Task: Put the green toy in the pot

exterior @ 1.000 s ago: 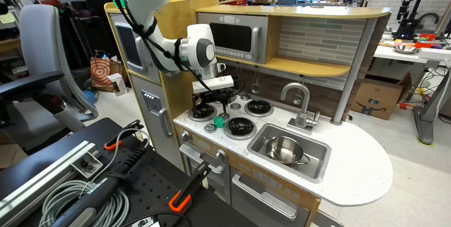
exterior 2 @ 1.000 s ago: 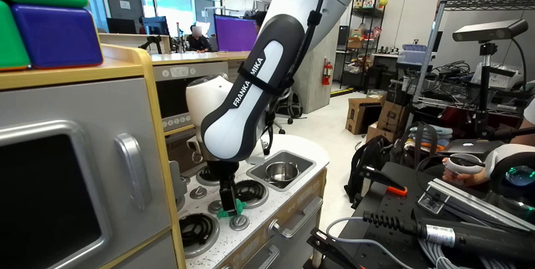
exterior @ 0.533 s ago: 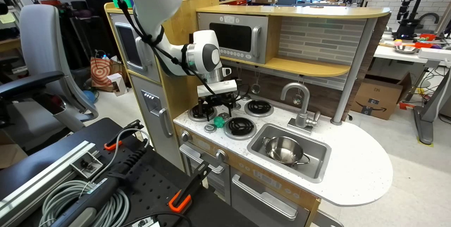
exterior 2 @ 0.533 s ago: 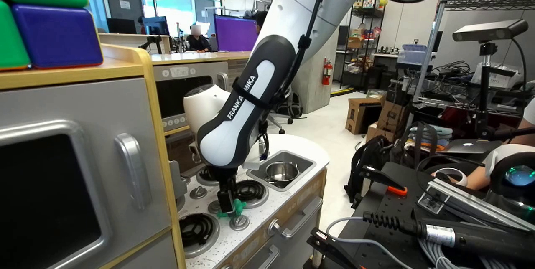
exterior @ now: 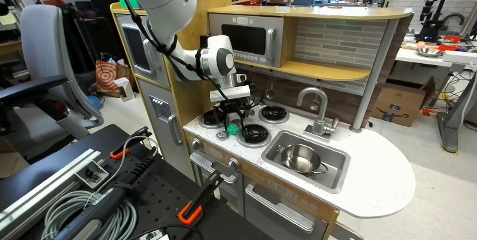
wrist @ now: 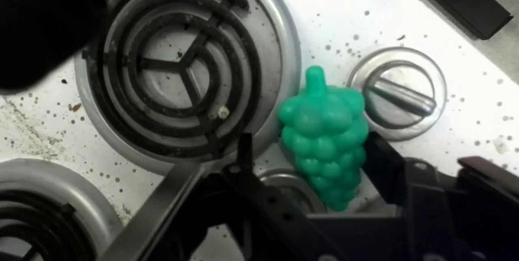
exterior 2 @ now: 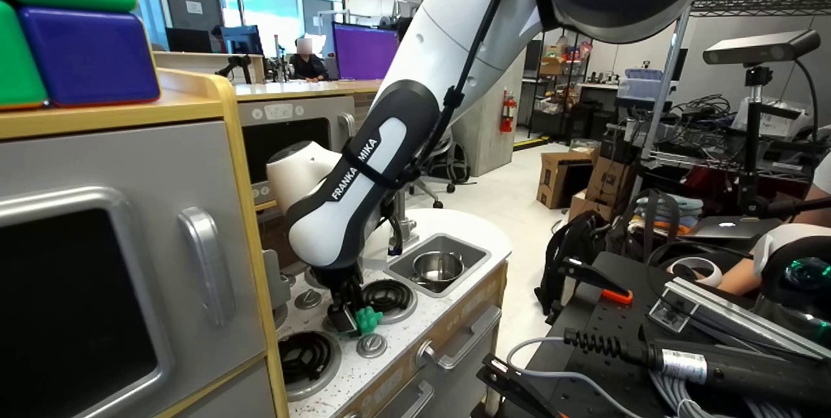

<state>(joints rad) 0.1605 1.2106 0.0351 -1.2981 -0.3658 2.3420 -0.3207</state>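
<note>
Gripper [wrist: 309, 147]: fingers [wrist: 383, 170] spread wide, nothing clasped.
Green toy [wrist: 324, 135]: between the fingers; right beside one, touch unclear; apart from the other.
Pot [exterior: 300, 159]: in the sink [exterior: 338, 165], well apart from the gripper.

The toy [wrist: 325, 139] is green all over, the pot [exterior: 299, 159] silver, the end effector [wrist: 309, 145] mostly black; the bench [exterior: 376, 173] is white with dark speckles, the backsplash [exterior: 340, 44] brick-patterned in greys.
</note>
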